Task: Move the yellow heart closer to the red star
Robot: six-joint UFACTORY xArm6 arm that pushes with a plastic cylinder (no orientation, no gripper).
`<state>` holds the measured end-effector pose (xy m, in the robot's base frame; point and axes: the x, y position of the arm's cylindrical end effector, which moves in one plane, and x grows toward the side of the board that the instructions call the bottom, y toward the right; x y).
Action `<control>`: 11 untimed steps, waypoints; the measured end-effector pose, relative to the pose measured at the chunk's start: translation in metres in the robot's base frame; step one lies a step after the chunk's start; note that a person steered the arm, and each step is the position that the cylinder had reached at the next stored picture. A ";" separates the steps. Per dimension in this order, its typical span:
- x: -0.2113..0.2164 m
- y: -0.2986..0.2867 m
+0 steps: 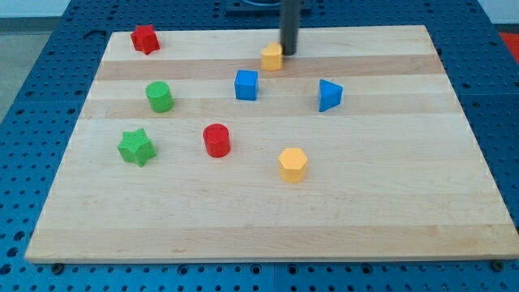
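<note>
The yellow heart (272, 57) lies near the view's top, a little right of the board's middle. The red star (144, 38) sits at the board's top left corner, far to the left of the heart. My tip (289, 53) stands right against the heart's right side, touching or almost touching it. The dark rod rises from there out of the view's top.
A blue cube (246, 84) lies just below the heart. A blue triangular block (329, 95) is at the right. A green cylinder (159, 96), a green star (135, 147), a red cylinder (216, 139) and a yellow hexagon (293, 165) lie lower on the wooden board (389, 203).
</note>
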<state>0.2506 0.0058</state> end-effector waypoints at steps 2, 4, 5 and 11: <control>-0.020 0.073; 0.031 0.063; 0.034 0.007; 0.016 -0.142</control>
